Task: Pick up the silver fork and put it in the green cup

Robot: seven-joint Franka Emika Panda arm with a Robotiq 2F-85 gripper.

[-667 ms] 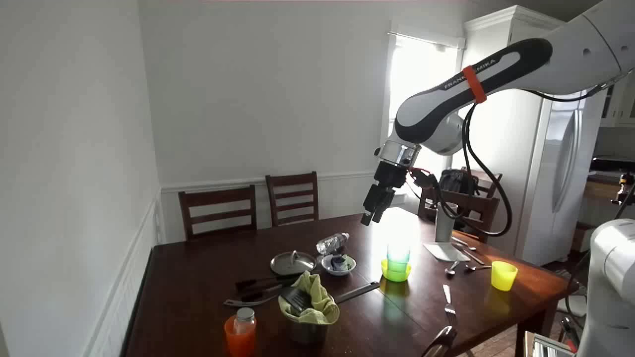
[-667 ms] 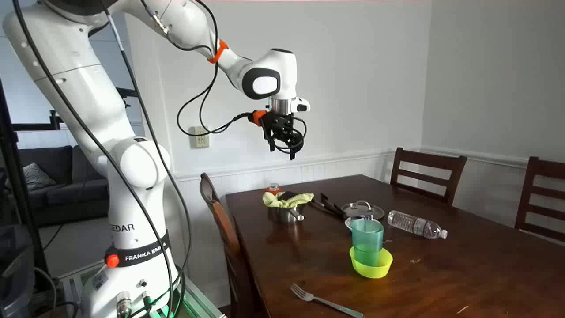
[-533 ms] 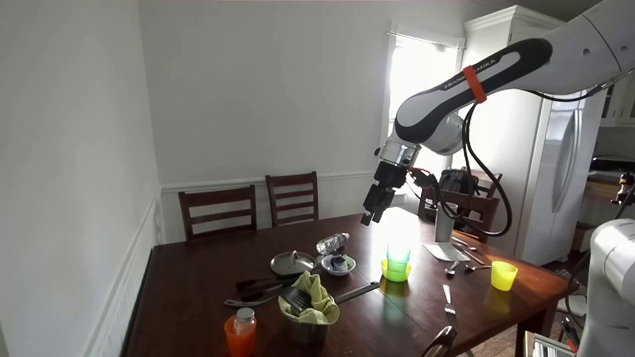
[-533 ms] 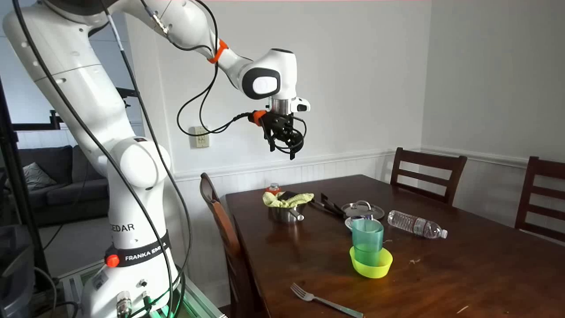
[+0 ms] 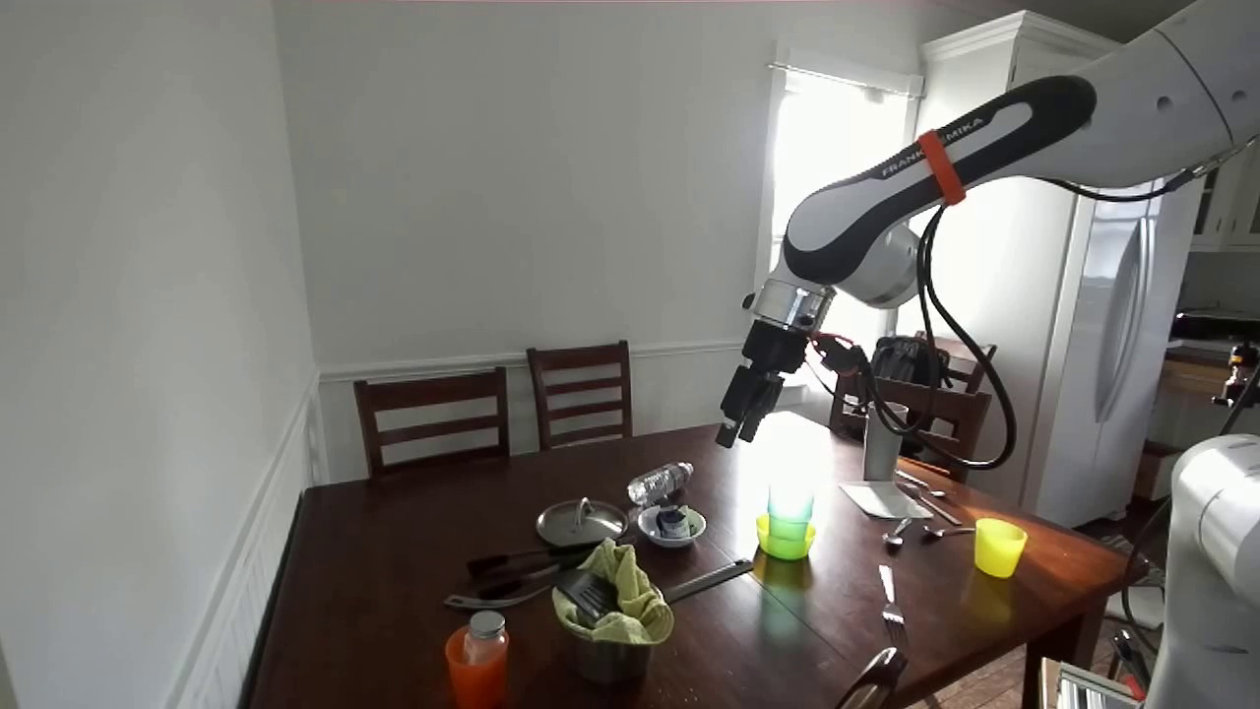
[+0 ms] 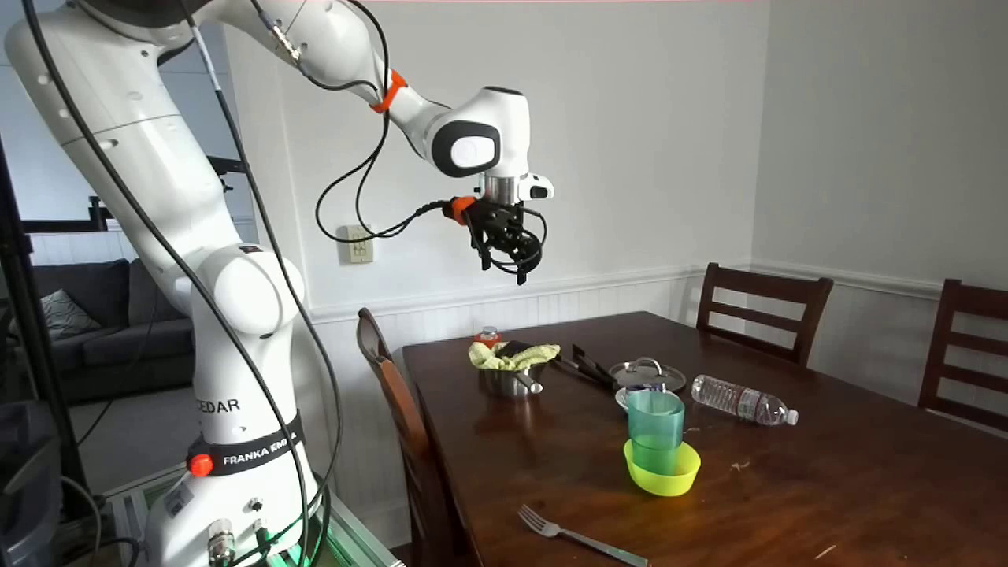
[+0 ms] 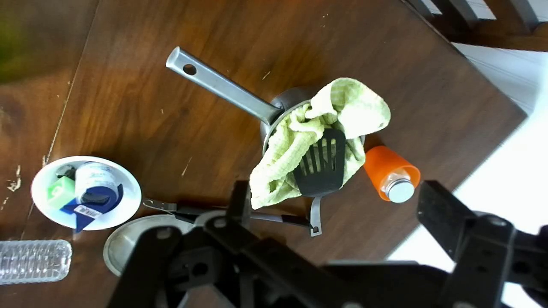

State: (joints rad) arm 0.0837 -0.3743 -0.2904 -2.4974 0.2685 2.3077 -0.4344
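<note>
The silver fork (image 6: 583,539) lies flat on the table near its edge; it also shows in an exterior view (image 5: 890,596). The green cup (image 6: 655,417), a translucent teal-green tumbler, stands upright in a yellow-green bowl (image 6: 663,482); the cup also shows against glare in an exterior view (image 5: 790,504). My gripper (image 6: 504,273) hangs high above the table, apart from both fork and cup; it also shows in an exterior view (image 5: 738,436). In the wrist view my gripper (image 7: 335,188) has its fingers wide apart with nothing held. The fork is out of the wrist view.
A pot (image 5: 610,658) holds a towel and spatula, its handle sticking out. An orange cup (image 5: 477,679) with a jar, a lid (image 5: 581,523), a white bowl (image 5: 696,529), a bottle (image 5: 660,483) and a yellow cup (image 5: 1000,548) stand or lie around. Chairs surround the table.
</note>
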